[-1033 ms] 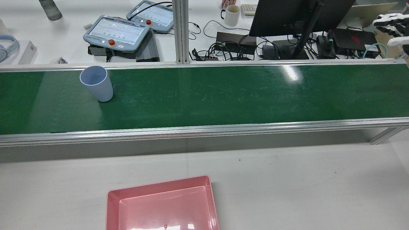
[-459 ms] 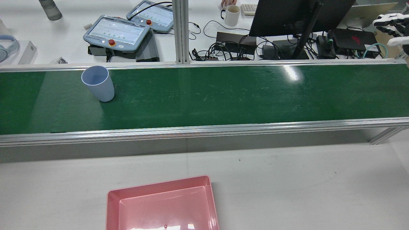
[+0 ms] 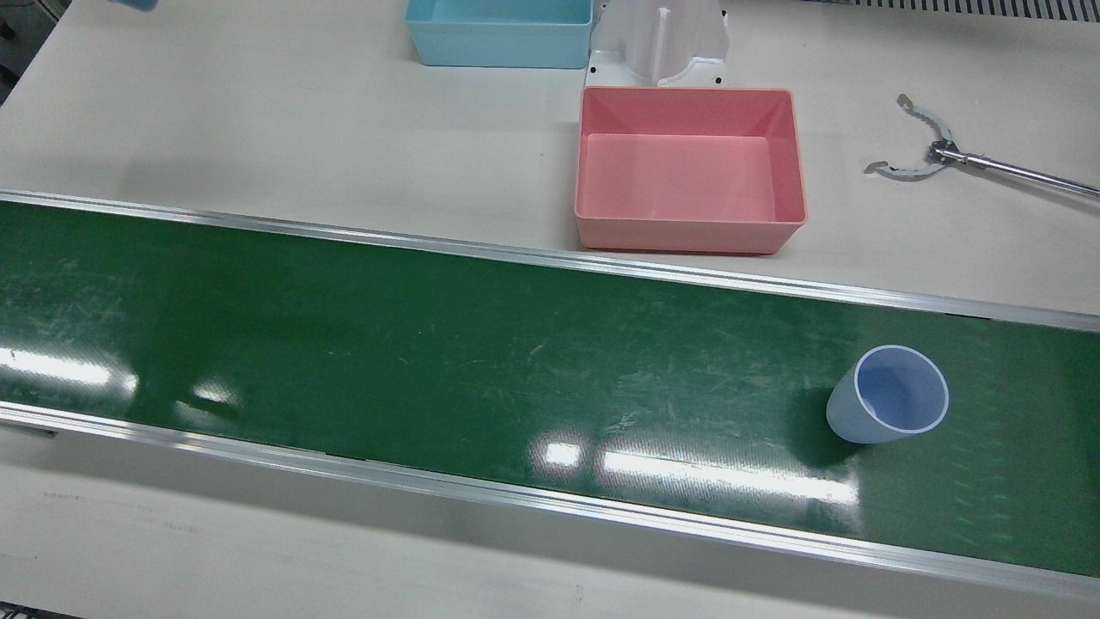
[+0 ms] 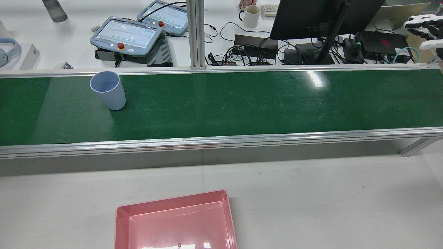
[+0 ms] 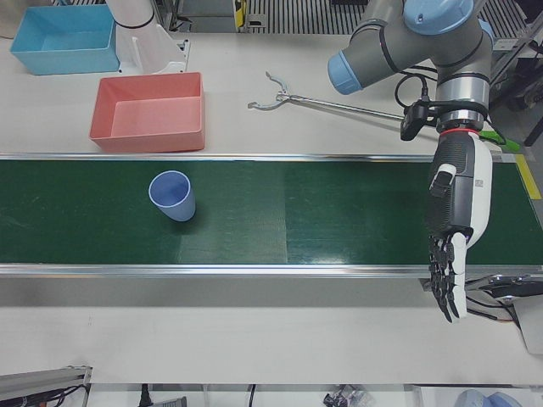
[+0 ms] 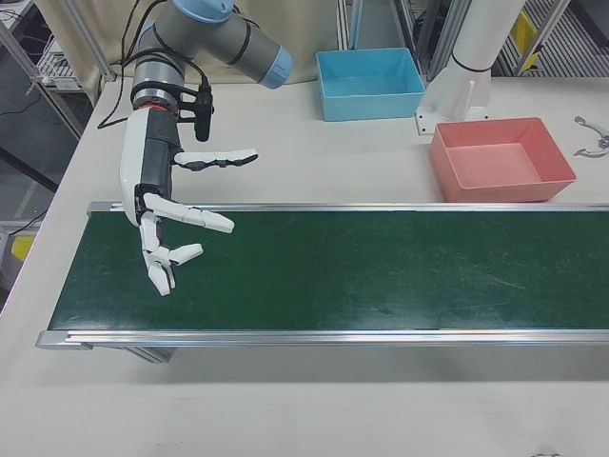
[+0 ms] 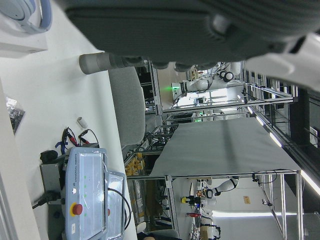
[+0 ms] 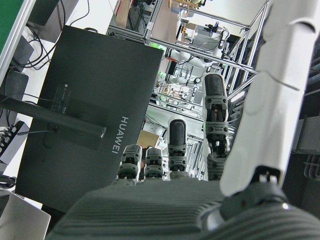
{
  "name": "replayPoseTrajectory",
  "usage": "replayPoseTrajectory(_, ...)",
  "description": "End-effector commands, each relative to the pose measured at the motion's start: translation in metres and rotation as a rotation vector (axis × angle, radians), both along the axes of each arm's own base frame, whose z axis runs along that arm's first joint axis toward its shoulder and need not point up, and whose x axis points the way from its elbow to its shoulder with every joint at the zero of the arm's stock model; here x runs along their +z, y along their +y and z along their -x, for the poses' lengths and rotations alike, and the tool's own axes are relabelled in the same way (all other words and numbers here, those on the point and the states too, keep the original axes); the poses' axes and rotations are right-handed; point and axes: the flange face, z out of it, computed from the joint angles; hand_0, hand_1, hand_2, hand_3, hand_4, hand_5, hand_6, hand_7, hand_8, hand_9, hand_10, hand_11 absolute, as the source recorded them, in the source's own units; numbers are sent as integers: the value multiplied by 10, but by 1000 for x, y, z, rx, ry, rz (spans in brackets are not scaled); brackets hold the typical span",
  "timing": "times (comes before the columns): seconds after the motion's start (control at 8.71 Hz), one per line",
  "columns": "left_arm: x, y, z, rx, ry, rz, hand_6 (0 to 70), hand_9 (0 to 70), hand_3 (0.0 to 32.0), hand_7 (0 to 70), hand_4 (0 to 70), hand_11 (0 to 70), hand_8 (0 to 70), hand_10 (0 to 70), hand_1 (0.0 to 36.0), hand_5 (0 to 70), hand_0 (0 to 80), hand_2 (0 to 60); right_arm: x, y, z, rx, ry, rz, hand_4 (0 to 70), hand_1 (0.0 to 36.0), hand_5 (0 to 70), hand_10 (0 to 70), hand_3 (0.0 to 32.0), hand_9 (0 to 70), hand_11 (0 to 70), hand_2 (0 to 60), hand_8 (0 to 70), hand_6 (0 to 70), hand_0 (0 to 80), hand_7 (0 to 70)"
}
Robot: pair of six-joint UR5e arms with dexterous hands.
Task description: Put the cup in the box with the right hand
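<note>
Drifting slightly toward three o'clock in the rear view, the cup (image 4: pixel 108 90) stands upright on the green belt (image 4: pixel 242 103), well apart from the right robot hand (image 4: pixel 424 27), which waits empty, fingers spread, at three o'clock; the left robot hand (image 5: pixel 454 229) hangs nearer.

The front view looks almost straight down on the green belt (image 3: pixel 430 344), and the rear view looks down from high behind it, out toward the desks; both show the cup (image 3: pixel 888 394) and the pink box (image 3: pixel 687 163). The left-front and right-front views look from the far side, each at one half of the belt, and both catch the pink box. The two hand views lie on their sides and look out past each hand into the room.
</note>
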Motion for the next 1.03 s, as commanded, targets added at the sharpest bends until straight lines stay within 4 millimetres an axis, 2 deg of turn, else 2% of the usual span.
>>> replayPoseTrajectory(0.0, 1, 1, 0, 0, -1, 1, 0, 0, 0, 0, 0, 0, 0, 0, 0, 0, 0, 0, 0, 0, 0, 0, 0, 0, 449, 122, 55, 91, 0, 157, 148, 0, 46, 131, 572, 559)
replayPoseTrajectory(0.92, 0, 0, -1, 1, 0, 0, 0, 0, 0, 0, 0, 0, 0, 0, 0, 0, 0, 0, 0, 0, 0, 0, 0, 0, 450, 122, 55, 92, 0, 159, 149, 0, 47, 132, 572, 566)
